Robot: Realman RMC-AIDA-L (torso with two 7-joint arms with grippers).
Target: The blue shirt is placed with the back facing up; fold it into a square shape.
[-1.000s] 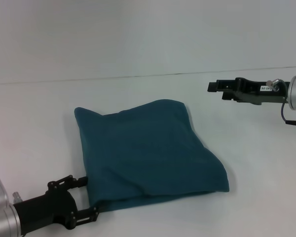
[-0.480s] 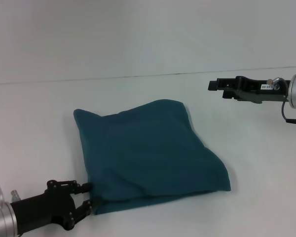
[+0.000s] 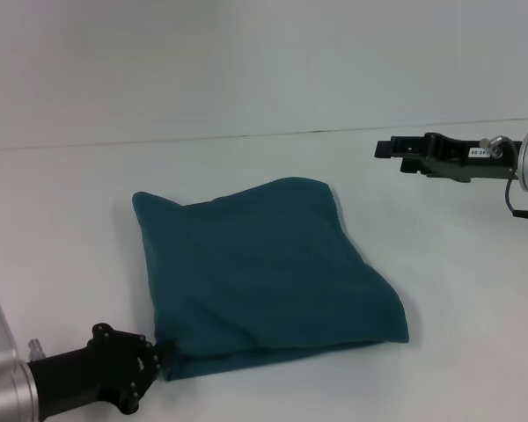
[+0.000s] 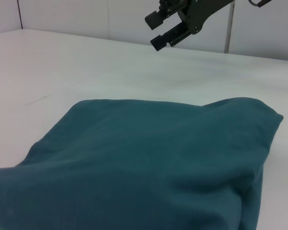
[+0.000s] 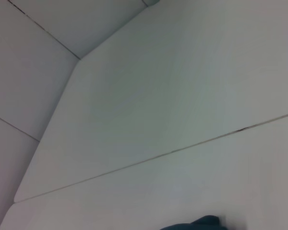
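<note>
Left fingers (image 3: pixel 161 359) closed at blue shirt (image 3: pixel 264 272) corner

No text can be read; the small label on the right claw (image 3: pixel 389 149) is illegible.

The blue shirt (image 3: pixel 268 272) is a uniform dark teal-blue, with no print or lettering on the visible surface. The table (image 3: pixel 62 220) is plain white. The left gripper (image 3: pixel 158 359) is matte black on a silver wrist. The right gripper (image 3: pixel 389 149) is black, carries a small white label, and joins a silver wrist.
</note>
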